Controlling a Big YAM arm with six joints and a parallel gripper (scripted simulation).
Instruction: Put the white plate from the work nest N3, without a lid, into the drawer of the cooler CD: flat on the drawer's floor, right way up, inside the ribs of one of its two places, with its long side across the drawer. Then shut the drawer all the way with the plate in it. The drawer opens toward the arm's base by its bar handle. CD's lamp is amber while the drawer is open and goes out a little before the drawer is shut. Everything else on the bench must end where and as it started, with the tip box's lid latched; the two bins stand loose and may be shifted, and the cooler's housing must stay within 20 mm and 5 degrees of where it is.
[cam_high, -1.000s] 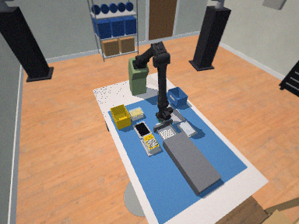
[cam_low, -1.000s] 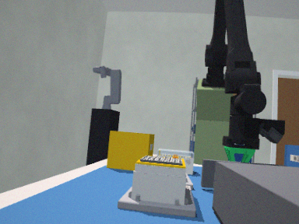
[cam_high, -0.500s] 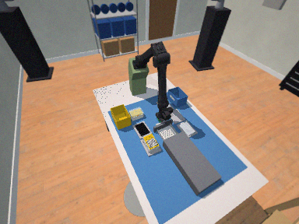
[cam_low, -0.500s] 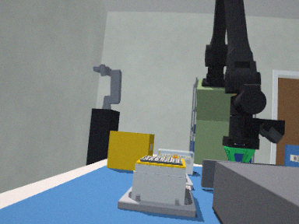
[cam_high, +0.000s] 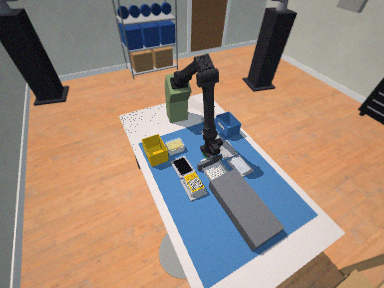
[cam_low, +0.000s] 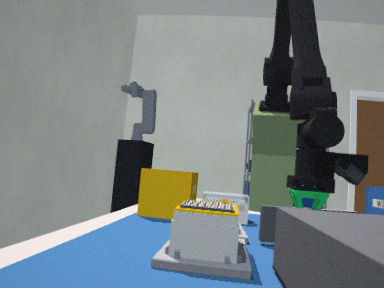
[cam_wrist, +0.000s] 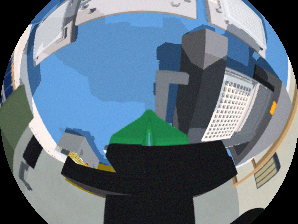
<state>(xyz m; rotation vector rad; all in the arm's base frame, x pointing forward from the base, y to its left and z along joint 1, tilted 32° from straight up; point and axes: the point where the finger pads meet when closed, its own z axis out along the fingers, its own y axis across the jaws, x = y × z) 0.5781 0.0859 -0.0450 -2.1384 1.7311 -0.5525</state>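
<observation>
The grey cooler (cam_high: 246, 206) lies long on the blue mat; it also shows at the right of the exterior view (cam_low: 325, 245). At its end toward the arm's base, a white plate with many wells (cam_high: 215, 171) lies flat in what looks like the pulled-out drawer; it also shows in the wrist view (cam_wrist: 229, 104). My gripper (cam_high: 209, 161) points straight down just beyond that end, at the drawer's front. Its green fingers (cam_low: 306, 199) are shut with nothing between them, as the wrist view (cam_wrist: 148, 129) also shows. The bar handle shows in the wrist view, just ahead of the fingertips.
A pale flat nest (cam_high: 240, 164) lies right of the drawer. A tip box with a yellow top (cam_high: 194, 184) and a black plate (cam_high: 182, 165) lie to the left. A yellow bin (cam_high: 155, 149), a blue bin (cam_high: 228, 124) and a green box (cam_high: 177, 97) stand behind.
</observation>
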